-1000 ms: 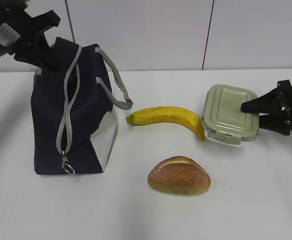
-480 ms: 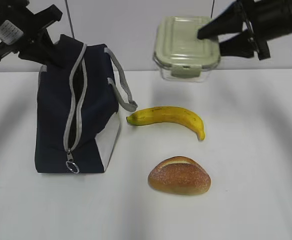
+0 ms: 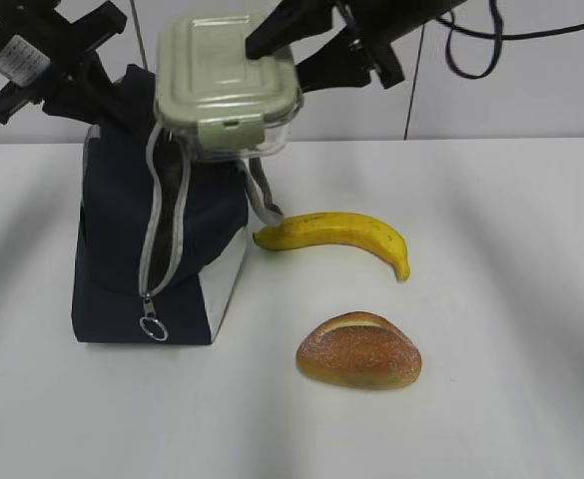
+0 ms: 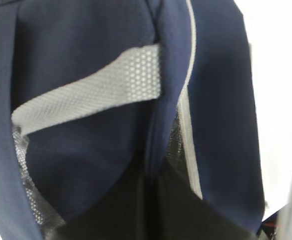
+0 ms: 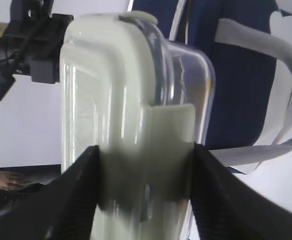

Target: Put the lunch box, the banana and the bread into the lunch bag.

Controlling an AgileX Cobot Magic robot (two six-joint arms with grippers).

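Exterior view: right gripper (image 3: 293, 52) clamps lunch box (image 3: 226, 82) above the lunch bag (image 3: 162, 239).

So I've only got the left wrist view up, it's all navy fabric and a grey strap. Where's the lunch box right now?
Observer: The lunch box is in the air just above the open top of the lunch bag, carried by the right end effector.
Operator: Is it gripped properly?
Observer: In the right wrist view a dark finger presses on each side of the box, clamping it across a lid clip.
Operator: And the other food?
Observer: The banana and the bread both lie on the table to the right of the bag, apart from each other.
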